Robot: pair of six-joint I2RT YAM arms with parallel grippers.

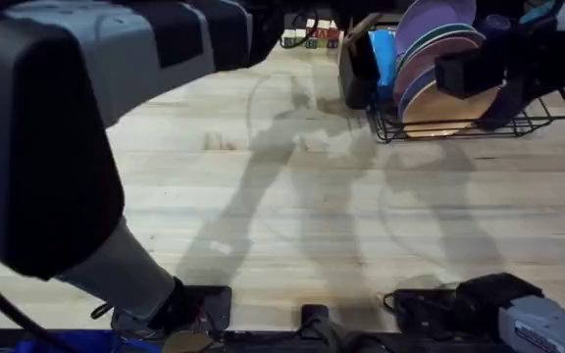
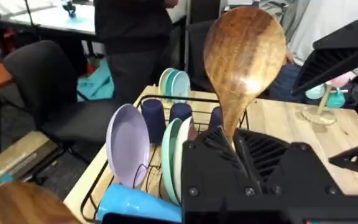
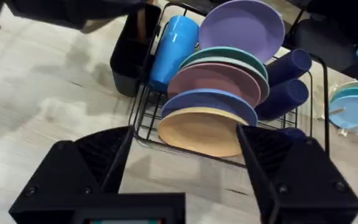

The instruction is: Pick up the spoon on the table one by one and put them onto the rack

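Overhead, the left arm rises large and blurred close under the camera, reaching toward the far right where the black wire dish rack [image 1: 459, 123] stands on the pale butcher-block wooden table [image 1: 263, 216]. From the left wrist view, the left gripper [image 2: 238, 149] is clamped on the slim handle of a brown wooden spoon [image 2: 244, 56], whose oval bowl stands above the jaws, so its long axis runs roughly upright out of the grip. Beyond and below it lie the rack's lilac and teal plates, with a bright blue tumbler [image 2: 132, 202] at its near corner. Moving right, the tall black utensil holder [image 3: 129, 53] sits at the rack's end beside that tumbler, apparently the slot the spoon must come over and drop into. Farther right, the right gripper [image 3: 185, 162] hovers before the rack, jaws spread and empty, so the left arm does the placing.
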